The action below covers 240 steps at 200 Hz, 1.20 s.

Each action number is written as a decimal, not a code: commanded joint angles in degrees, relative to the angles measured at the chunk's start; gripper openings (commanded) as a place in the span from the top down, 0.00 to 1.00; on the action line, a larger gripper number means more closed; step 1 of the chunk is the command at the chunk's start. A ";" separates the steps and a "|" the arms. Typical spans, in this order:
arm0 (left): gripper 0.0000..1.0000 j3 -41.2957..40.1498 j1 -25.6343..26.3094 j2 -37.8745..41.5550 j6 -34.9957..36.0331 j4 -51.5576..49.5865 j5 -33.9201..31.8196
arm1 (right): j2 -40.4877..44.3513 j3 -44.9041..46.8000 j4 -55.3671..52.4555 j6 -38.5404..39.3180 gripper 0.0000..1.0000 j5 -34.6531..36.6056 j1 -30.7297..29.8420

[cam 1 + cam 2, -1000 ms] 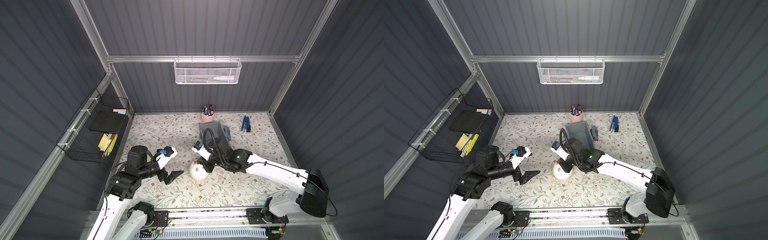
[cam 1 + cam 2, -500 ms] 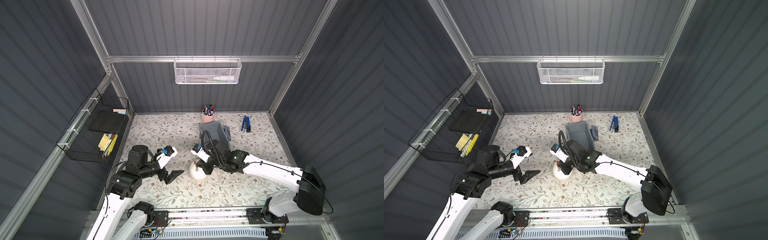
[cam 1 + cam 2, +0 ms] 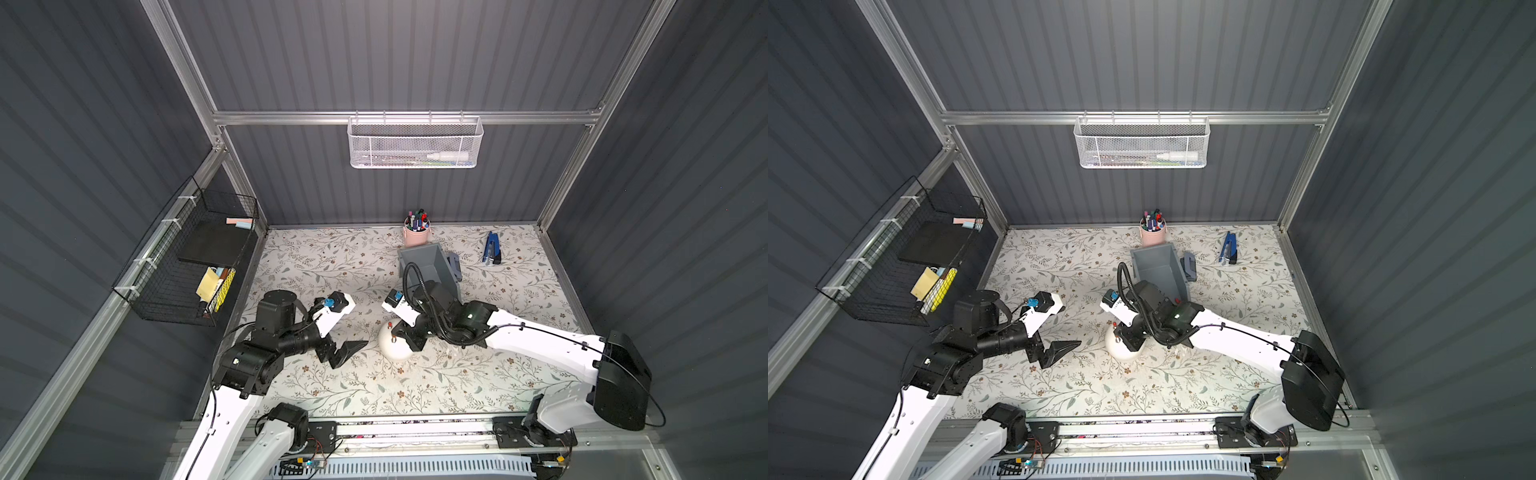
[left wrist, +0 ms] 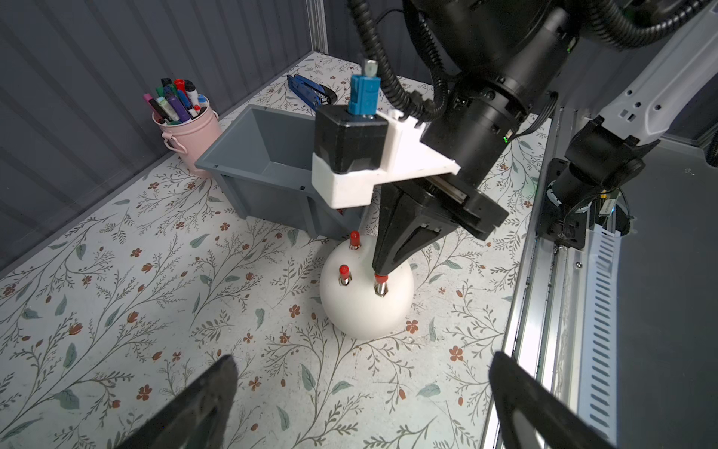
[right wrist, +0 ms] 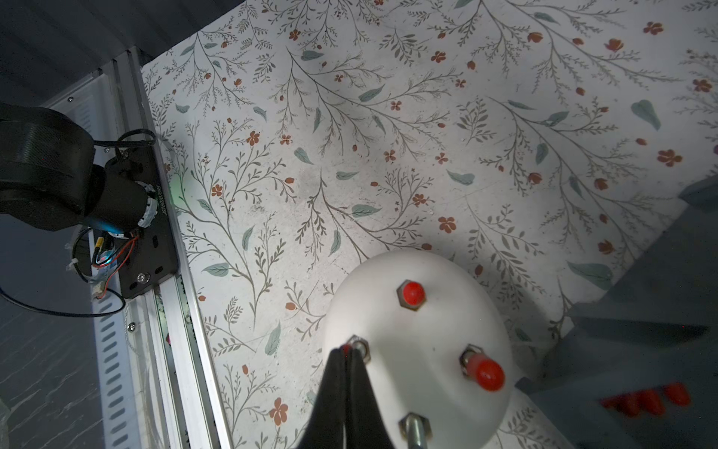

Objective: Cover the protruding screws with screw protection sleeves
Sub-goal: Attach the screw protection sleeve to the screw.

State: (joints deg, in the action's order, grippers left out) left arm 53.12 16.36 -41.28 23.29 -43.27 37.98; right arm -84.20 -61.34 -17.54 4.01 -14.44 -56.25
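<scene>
On the white dome, the right gripper is closed, its tips resting on a red sleeve seated on a screw. Two other screws wear sleeves; a fourth screw stands bare. Beside the dome, the left gripper hangs fully spread over the mat, touching nothing. More sleeves lie in the bin.

White link shells w/ black cylindrical joint housings on left arm & right arm. The right arm has a big black shoulder block and a ribbed black conduit at the wrist. Its wrist bracket is white, w/ black cam module + blue connector. Black wedge fingers tapering to points on right gripper & left gripper. Base plate is black, w/ red/black wires.
</scene>
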 commanded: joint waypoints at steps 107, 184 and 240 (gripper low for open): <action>0.01 0.00 -0.10 -0.60 -1.01 0.71 0.08 | 0.61 2.69 -0.23 -0.58 1.00 -1.38 0.04; 0.00 -0.04 -0.12 -0.88 -1.39 1.07 0.42 | 0.91 4.12 0.66 -1.37 1.00 -0.45 0.09; 0.00 -0.04 -0.06 -0.90 -1.37 0.95 0.35 | 1.53 4.04 0.86 -1.45 0.73 -0.24 0.09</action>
State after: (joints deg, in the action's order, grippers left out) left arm 53.12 16.36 -42.22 22.41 -43.22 38.00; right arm -83.81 -58.17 -15.07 2.39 -15.11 -56.23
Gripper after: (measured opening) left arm 0.994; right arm 0.192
